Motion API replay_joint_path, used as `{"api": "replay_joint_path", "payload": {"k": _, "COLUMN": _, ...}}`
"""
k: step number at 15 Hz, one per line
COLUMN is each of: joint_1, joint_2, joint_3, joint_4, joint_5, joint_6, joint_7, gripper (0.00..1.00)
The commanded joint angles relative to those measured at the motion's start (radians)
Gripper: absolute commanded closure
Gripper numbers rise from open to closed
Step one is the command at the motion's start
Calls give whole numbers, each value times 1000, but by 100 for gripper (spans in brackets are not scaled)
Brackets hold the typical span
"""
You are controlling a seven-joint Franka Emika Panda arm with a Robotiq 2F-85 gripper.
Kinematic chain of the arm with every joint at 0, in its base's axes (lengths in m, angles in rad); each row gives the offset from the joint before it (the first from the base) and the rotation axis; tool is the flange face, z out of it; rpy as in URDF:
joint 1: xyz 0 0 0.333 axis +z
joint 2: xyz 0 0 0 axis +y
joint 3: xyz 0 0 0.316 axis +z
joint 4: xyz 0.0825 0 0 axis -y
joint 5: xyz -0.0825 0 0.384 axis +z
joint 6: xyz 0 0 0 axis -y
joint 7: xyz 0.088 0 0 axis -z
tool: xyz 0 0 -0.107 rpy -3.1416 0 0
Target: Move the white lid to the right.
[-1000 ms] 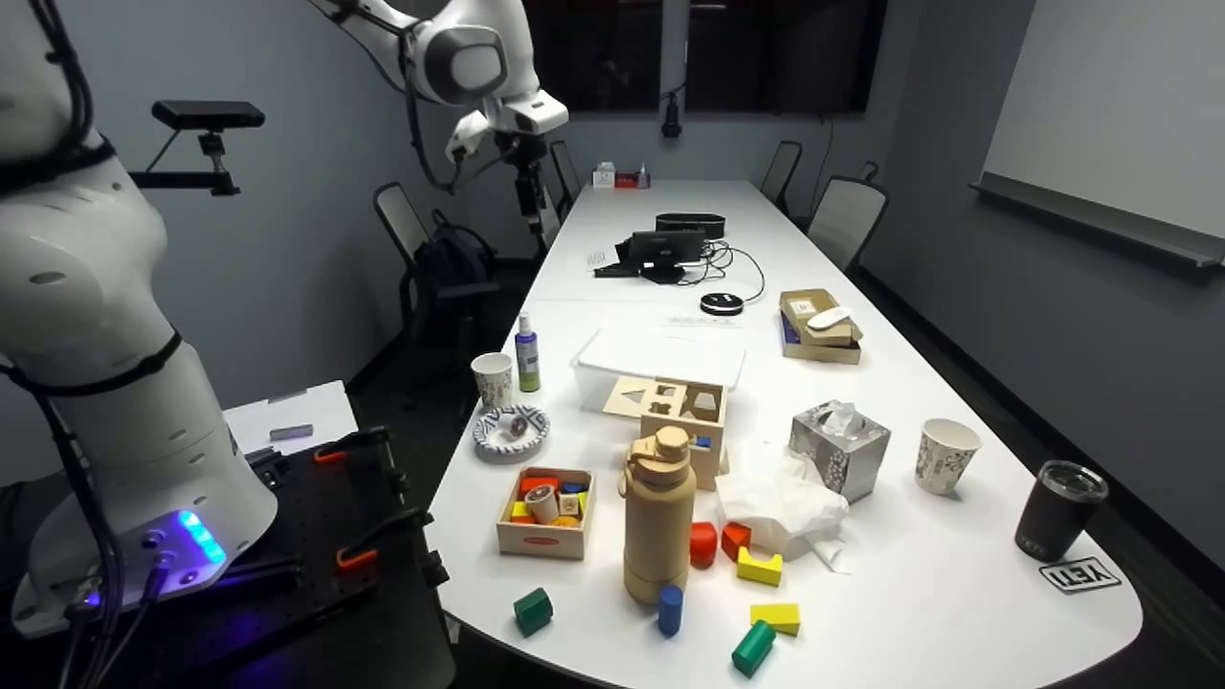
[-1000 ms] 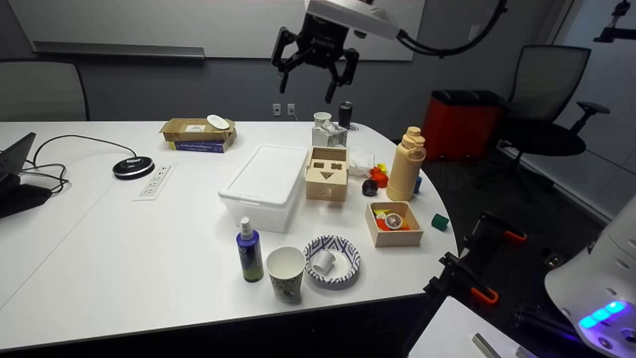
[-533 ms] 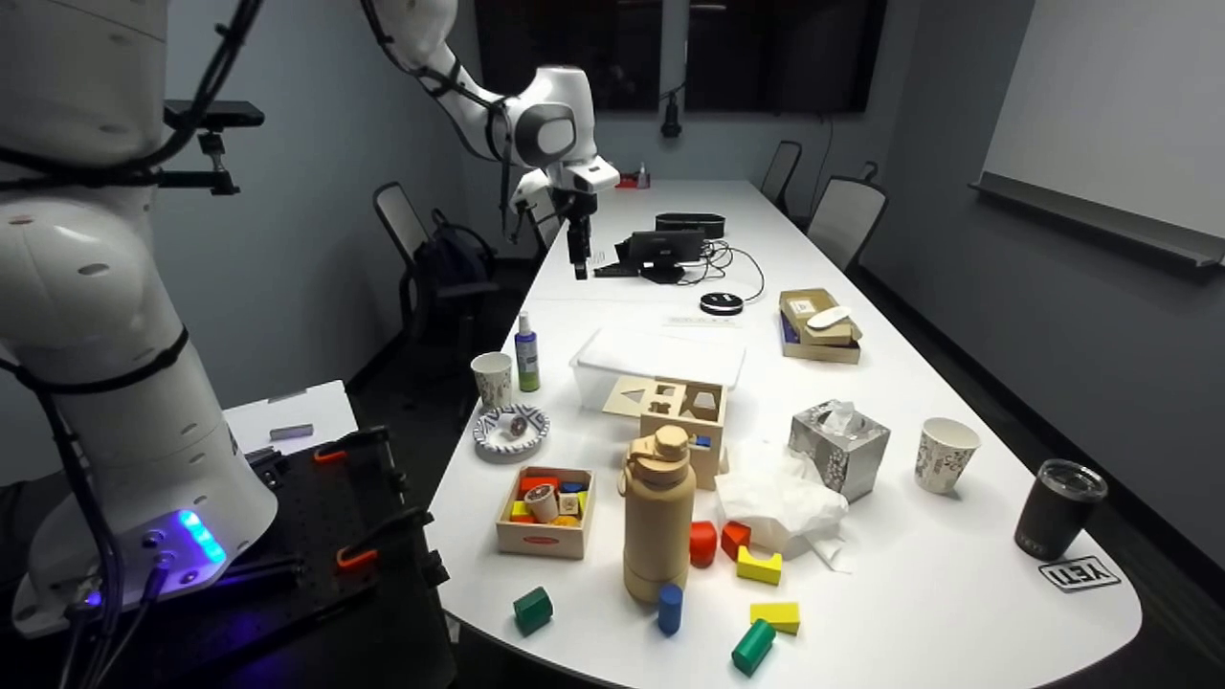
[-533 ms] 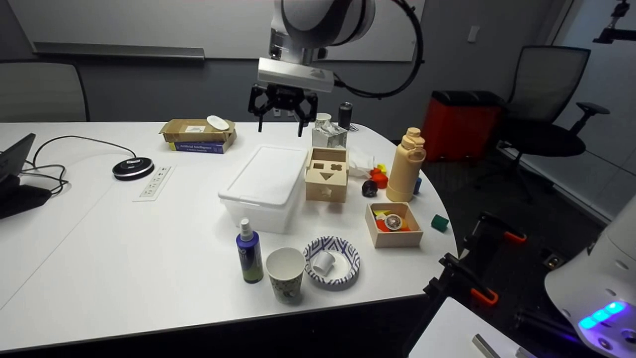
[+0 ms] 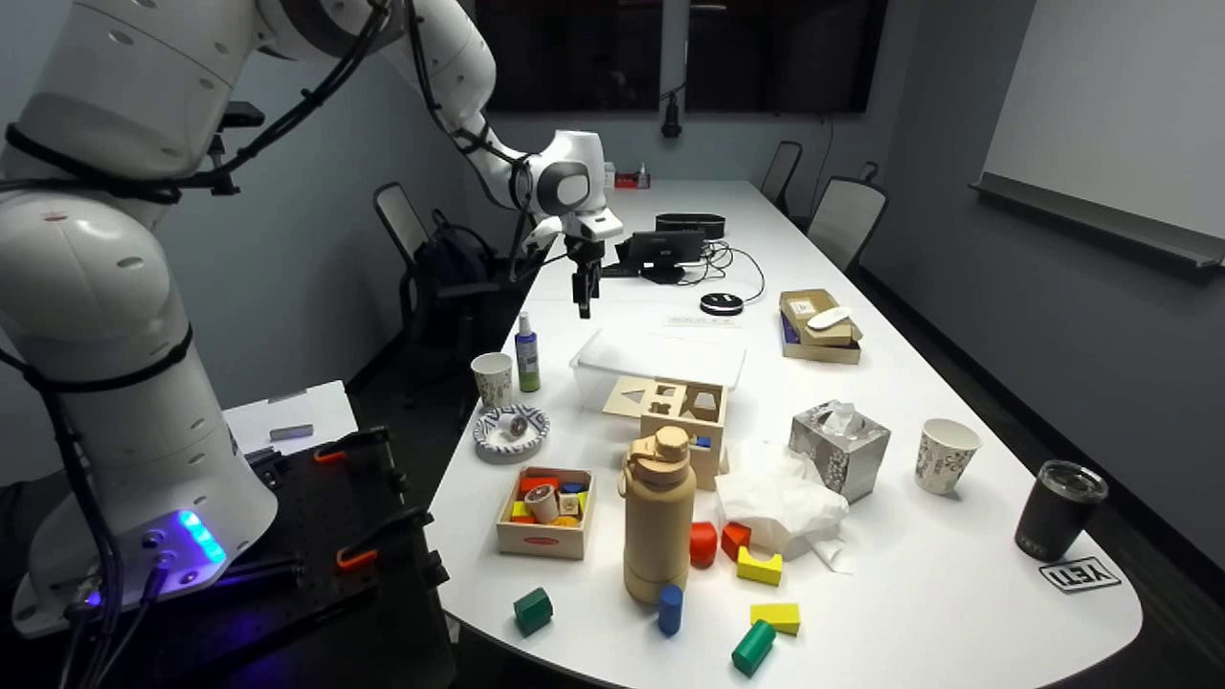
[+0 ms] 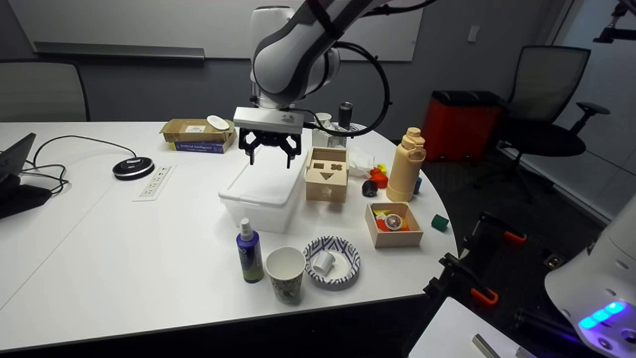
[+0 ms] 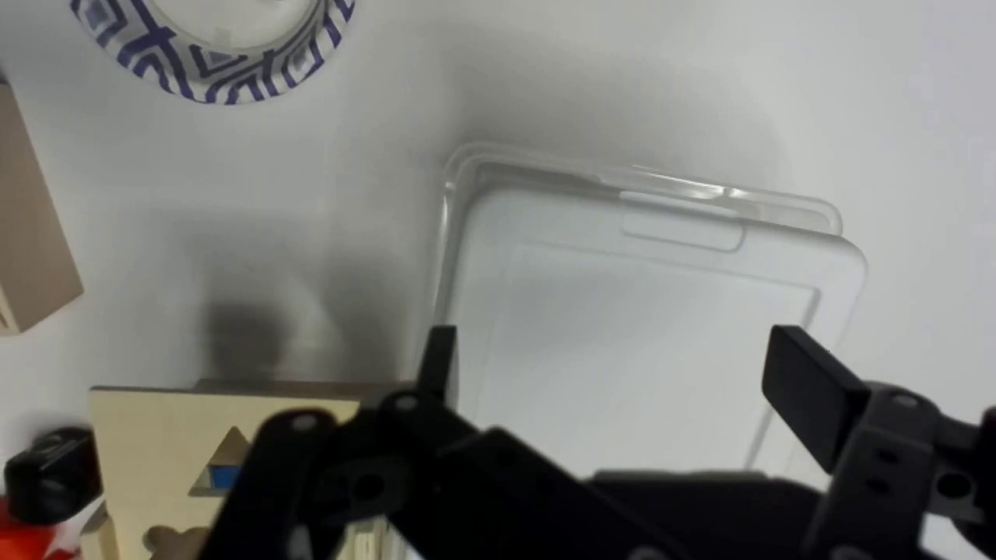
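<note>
A white rectangular lid (image 6: 258, 181) lies on top of a clear plastic bin (image 6: 266, 219) on the table. The lid also shows in an exterior view (image 5: 660, 354) and fills the middle of the wrist view (image 7: 622, 311). My gripper (image 6: 270, 163) is open and empty, pointing down above the lid. In the wrist view the gripper (image 7: 611, 358) has its fingers wide apart, with the lid's surface between and beyond them, and no contact shows. An exterior view shows the gripper (image 5: 586, 314) in the air above the bin. The gripper hides part of the lid.
A wooden shape-sorter box (image 6: 326, 186) stands beside the bin. A spray bottle (image 6: 249, 253), a paper cup (image 6: 285, 276) and a patterned bowl (image 6: 348, 268) are near. A tan bottle (image 5: 660, 517), a block tray (image 5: 543, 541) and a tissue box (image 5: 842, 450) also stand on the table.
The arm has swung over the table and come down. The open gripper has lowered from high in the air to above the lid. The objects on the table have not moved.
</note>
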Motion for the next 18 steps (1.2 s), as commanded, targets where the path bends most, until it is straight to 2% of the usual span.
{"api": "replay_joint_path", "payload": {"k": 1, "joint_1": 34, "joint_2": 66, "joint_3": -31, "joint_4": 58, "joint_5": 24, "joint_6": -24, "joint_7": 68, "gripper": 0}}
{"api": "replay_joint_path", "payload": {"k": 10, "joint_1": 73, "joint_2": 183, "joint_3": -40, "joint_4": 112, "joint_5": 40, "joint_6": -31, "joint_7": 160, "gripper": 0}}
{"api": "replay_joint_path", "payload": {"k": 18, "joint_1": 85, "joint_2": 276, "joint_3": -56, "joint_4": 200, "joint_5": 37, "joint_6": -41, "joint_7": 170, "gripper": 0}}
